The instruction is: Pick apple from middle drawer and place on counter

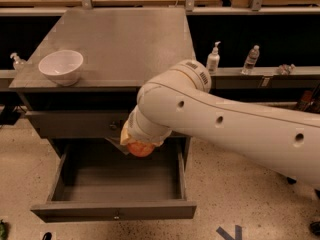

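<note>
The apple (140, 148), red with a pale patch, hangs under the end of my white arm, above the open middle drawer (114, 210), a deep grey box pulled out toward the camera. My gripper (136, 143) is mostly hidden behind the arm's wrist and sits around the apple, holding it clear of the drawer floor. The grey counter (130, 39) lies above and behind, and the apple hangs below its front edge.
A white bowl (61, 66) stands on the counter's front left corner. The closed upper drawer front (75, 124) is just behind the gripper. Bottles (213, 59) stand on a low shelf at the right. Light wooden benches run along the back.
</note>
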### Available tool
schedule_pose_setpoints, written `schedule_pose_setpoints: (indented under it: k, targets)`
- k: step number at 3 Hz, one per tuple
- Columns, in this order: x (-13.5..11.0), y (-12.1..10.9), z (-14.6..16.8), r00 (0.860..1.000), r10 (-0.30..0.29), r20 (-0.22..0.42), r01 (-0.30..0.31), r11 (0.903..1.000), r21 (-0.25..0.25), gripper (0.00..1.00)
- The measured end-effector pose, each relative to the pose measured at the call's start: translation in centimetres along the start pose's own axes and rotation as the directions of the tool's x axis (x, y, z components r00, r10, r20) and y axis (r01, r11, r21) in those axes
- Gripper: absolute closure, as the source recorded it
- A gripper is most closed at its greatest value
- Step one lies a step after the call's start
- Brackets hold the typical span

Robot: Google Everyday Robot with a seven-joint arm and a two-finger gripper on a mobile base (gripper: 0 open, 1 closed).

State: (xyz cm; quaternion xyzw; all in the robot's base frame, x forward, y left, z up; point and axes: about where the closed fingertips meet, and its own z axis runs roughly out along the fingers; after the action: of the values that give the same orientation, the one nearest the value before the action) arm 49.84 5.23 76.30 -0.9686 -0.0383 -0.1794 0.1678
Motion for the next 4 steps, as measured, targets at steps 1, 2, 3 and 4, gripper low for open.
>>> schedule_pose_setpoints:
  k: [1,2,3,4]
  targets:
    - [-0.2,-0.2,-0.2,1.0,-0.01,0.013,0.01,0.9998,-0.016,1.0]
    - [1.3,-0.7,-1.5,1.0,-0.024,-0.009,0.024,0.9997,-0.007,1.0]
    - [4.7,-0.5,-2.5,0.999,-0.04,-0.015,0.04,0.9992,-0.003,1.0]
    - [10.2,-0.3,-3.7,1.0,-0.012,-0.021,0.013,0.9999,0.007,1.0]
